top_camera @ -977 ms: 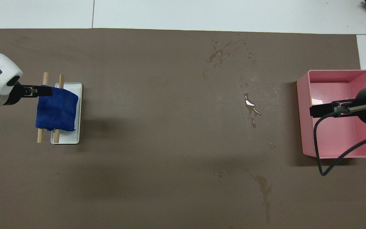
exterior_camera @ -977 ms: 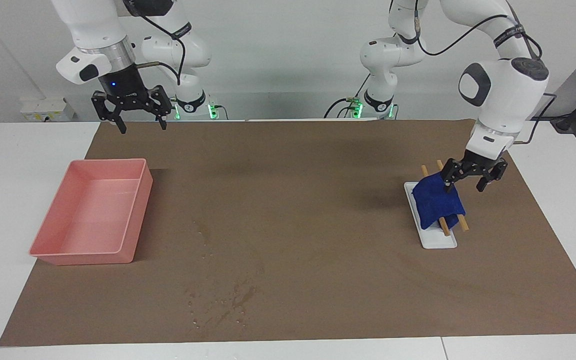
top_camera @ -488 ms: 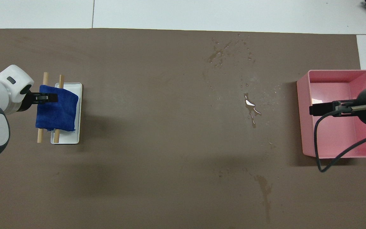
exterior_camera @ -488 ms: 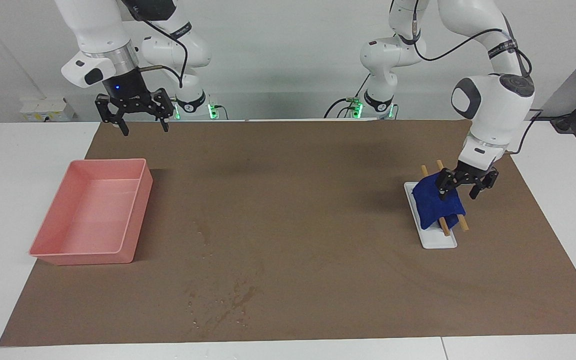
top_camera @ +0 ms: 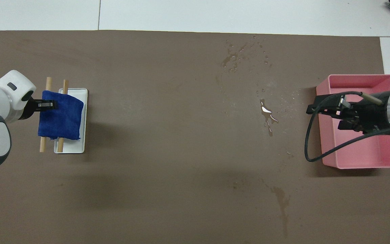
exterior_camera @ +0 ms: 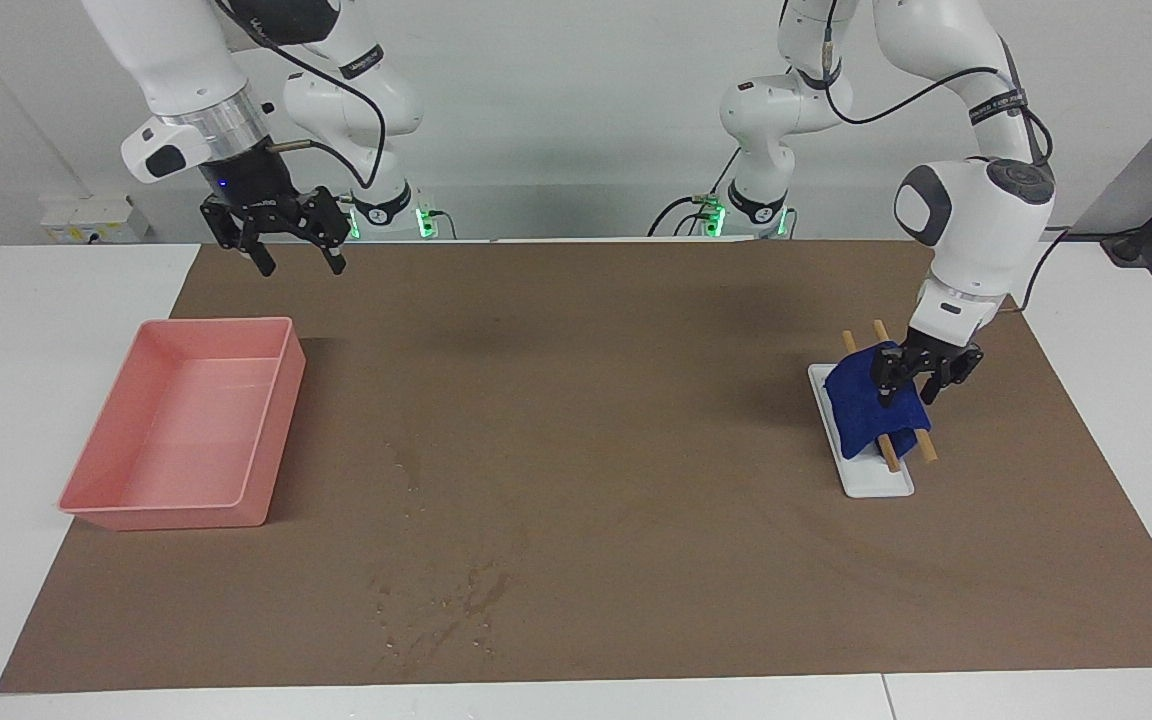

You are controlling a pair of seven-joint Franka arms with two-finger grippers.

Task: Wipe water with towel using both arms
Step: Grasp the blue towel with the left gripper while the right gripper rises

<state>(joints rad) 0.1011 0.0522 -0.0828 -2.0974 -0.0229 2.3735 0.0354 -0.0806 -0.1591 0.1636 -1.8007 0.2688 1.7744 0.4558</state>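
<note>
Both grippers suit my plan: left gripper [exterior_camera: 908, 388] pinches the towel [exterior_camera: 861, 405] draped on its rack [exterior_camera: 881, 485], right gripper [exterior_camera: 298, 258] waits open in the air near the pink tray.

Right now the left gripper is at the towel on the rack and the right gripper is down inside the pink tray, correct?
Not quite. The right gripper is up in the air near the pink tray, not inside it, as the facing view shows. The left gripper is at the towel on the rack.
</note>
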